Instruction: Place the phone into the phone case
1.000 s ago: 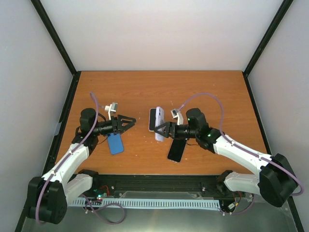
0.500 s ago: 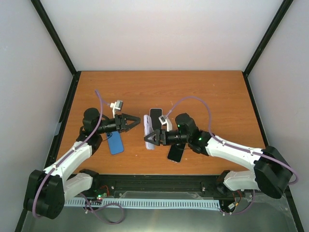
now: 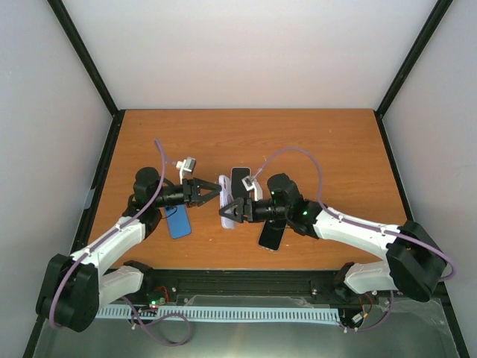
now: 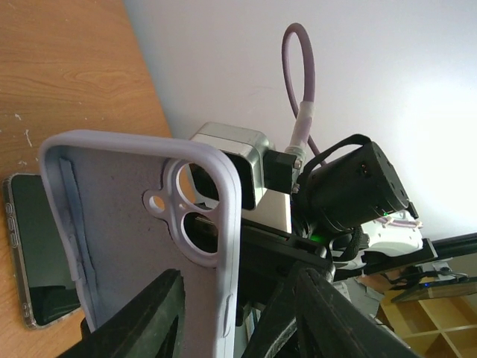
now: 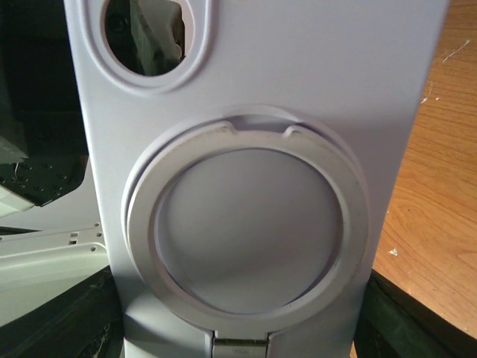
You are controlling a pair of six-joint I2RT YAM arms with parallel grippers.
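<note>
The lavender phone case (image 3: 225, 200) was held up on edge above the middle of the desk (image 3: 320, 142), grasped low down by the right gripper (image 3: 231, 212). Its fingers (image 5: 67, 321) showed only as dark blurs in the bottom corners of the right wrist view, and the contact itself was hidden behind the case. That view was almost filled by the back of the case, with its round ring stand (image 5: 250, 224) in the centre and the camera cut-out cropped by the top edge. The left gripper (image 3: 211, 193) reached in from the left with its fingers (image 4: 149, 321) spread apart and holding nothing. From above, their tips sat just beside the case, and whether they touched it could not be told. In the left wrist view both fingers were cut off at the bottom edge and the case's lined inside faced the lens. The black phone (image 3: 240, 181) lay flat on the desk just above the case in the top view, its lower end hidden. A second dark phone (image 3: 272, 235) lay lower right of centre, partly under the right arm. A blue slab (image 3: 177, 221) lay beneath the left arm; whether it was a phone or a case was unclear.
</note>
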